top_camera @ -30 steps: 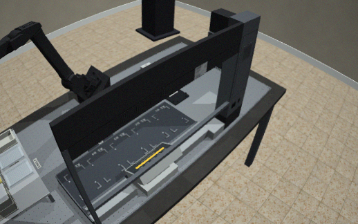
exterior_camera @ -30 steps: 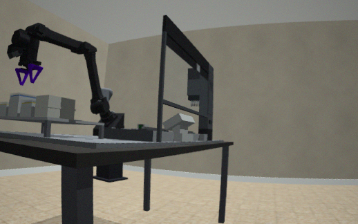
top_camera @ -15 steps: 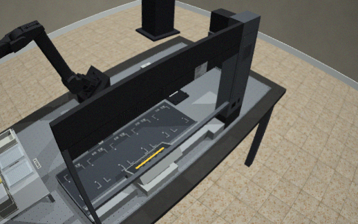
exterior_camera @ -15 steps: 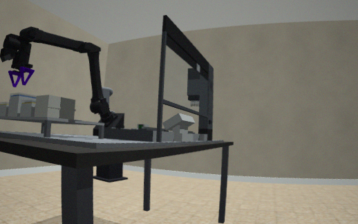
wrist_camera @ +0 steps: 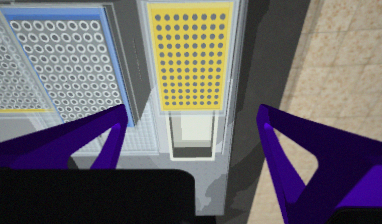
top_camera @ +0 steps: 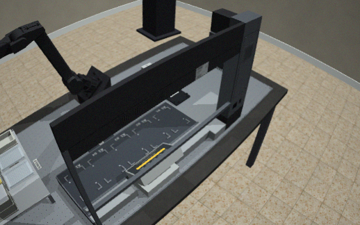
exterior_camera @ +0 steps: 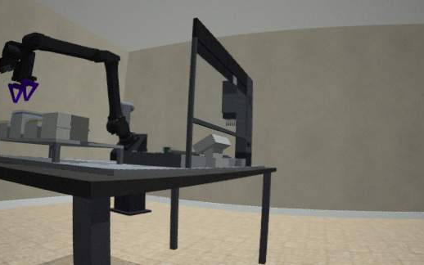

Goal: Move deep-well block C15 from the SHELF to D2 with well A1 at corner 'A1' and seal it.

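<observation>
The arm (exterior_camera: 72, 50) reaches from its base out over the raised shelf (exterior_camera: 38, 141) at the far left end of the bench (exterior_camera: 148, 173). The hand (exterior_camera: 23, 91) hangs well above the shelf items, pointing straight down. Its 2 purple fingers stand fully apart, with nothing between them.

Seen from the wrist, a yellow-topped rack (wrist_camera: 191, 55) with rows of dark holes lies between the fingers, slightly toward the left one. Just below it in that view sits a small open white tray (wrist_camera: 192, 131). To the left stands a blue-framed plate (wrist_camera: 72, 60) with rows of round wells, partly behind the left finger. A further grey plate of wells (wrist_camera: 9, 70) lies at the left edge, a yellow line along its lower end. The right finger (wrist_camera: 292, 165) hangs over the tiled floor (wrist_camera: 342, 65) beyond the bench edge.

Which shelf item is block C15 cannot be told; no label is readable.

In the top view, the deck (top_camera: 133, 146) of the liquid handler lies under the black gantry (top_camera: 146, 87). A yellow bar (top_camera: 150, 159) lies along its front edge. The bracketed positions show no items on them.
</observation>
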Motion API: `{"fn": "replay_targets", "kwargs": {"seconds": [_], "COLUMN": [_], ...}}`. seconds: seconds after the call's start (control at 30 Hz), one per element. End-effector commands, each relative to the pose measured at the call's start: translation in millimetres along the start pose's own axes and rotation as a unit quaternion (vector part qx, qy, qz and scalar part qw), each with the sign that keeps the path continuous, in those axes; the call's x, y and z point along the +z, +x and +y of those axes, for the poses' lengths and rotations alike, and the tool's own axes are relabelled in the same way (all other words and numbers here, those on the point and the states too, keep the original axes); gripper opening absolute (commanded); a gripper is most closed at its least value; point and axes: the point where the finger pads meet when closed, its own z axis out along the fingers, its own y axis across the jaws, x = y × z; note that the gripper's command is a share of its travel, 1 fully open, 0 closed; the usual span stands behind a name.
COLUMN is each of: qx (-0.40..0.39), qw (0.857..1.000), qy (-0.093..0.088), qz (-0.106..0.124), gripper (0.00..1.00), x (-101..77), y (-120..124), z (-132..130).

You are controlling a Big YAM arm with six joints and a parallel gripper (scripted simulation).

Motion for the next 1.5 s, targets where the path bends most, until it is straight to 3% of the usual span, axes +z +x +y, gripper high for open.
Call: {"fn": "replay_targets", "kwargs": {"seconds": [0.0,0.7,1.07,1.1,1.13,1.47], "qx": [-0.009,-0.009,-0.005,-0.005,-0.004,-0.001], "qw": [1.0,1.0,1.0,1.0,1.0,1.0], "qy": [-0.001,-0.001,-0.007,-0.006,-0.007,-0.011], "qz": [-0.025,-0.025,-0.027,-0.019,-0.026,-0.025], "gripper": [1.0,1.0,1.0,1.0,1.0,1.0], "x": [-20.4,-20.4,-21.0,-12.6,-20.6,-19.4], "y": [-9,-9,23,25,28,55], "z": [3,3,43,47,51,91]}}
